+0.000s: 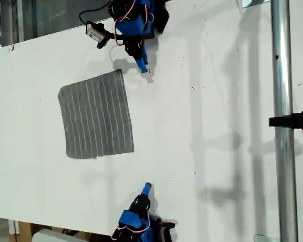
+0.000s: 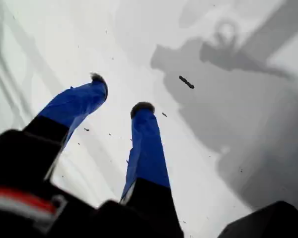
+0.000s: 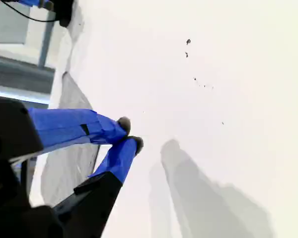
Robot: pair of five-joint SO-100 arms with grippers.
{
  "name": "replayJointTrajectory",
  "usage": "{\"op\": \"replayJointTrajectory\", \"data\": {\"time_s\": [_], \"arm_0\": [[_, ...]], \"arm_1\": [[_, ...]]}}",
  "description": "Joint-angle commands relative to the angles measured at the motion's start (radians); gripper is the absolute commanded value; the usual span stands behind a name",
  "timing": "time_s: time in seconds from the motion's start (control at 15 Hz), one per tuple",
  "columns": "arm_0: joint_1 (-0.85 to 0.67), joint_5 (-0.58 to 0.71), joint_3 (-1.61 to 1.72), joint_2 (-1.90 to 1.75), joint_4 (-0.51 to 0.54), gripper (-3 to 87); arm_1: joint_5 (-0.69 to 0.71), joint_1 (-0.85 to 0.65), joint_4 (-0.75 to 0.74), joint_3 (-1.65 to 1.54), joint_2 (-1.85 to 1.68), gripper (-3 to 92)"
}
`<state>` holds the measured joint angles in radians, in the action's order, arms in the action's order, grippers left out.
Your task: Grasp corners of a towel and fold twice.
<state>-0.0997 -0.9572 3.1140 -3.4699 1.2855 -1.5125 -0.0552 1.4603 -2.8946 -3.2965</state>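
The towel (image 1: 96, 116), dark gray with thin pale stripes, lies flat on the white table (image 1: 217, 126) in the exterior view's left half. One of its corners (image 1: 120, 73) points toward my first gripper (image 1: 143, 66), which hangs open just beside it at the top of the exterior view. The first wrist view shows that gripper (image 2: 120, 94) over bare table with nothing between its fingers. My second gripper (image 1: 147, 187) stands shut and empty near the exterior view's bottom edge, apart from the nearest corner (image 1: 131, 149). In the second wrist view, the towel (image 3: 69, 163) lies beside that gripper (image 3: 130, 133).
A vertical metal pole (image 1: 280, 126) with a black clamp (image 1: 298, 120) runs down the exterior view's right side. A white part with a black cable (image 1: 97, 34) sticks out from the first arm. The table's front edge (image 1: 20, 220) crosses the exterior view's bottom left.
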Motion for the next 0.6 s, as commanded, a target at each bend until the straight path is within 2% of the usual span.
{"op": "replayJointTrajectory", "data": {"time_s": [0.0, 0.53], "arm_0": [[-0.069, -0.472, 0.005, -0.005, -0.002, -1.4], [-0.066, -0.538, 0.003, -0.005, 0.009, -1.2]], "arm_1": [[-0.009, 0.052, -0.002, 0.009, 0.003, -0.2], [-0.011, 0.055, 0.009, 0.009, 0.003, -0.2]]}}
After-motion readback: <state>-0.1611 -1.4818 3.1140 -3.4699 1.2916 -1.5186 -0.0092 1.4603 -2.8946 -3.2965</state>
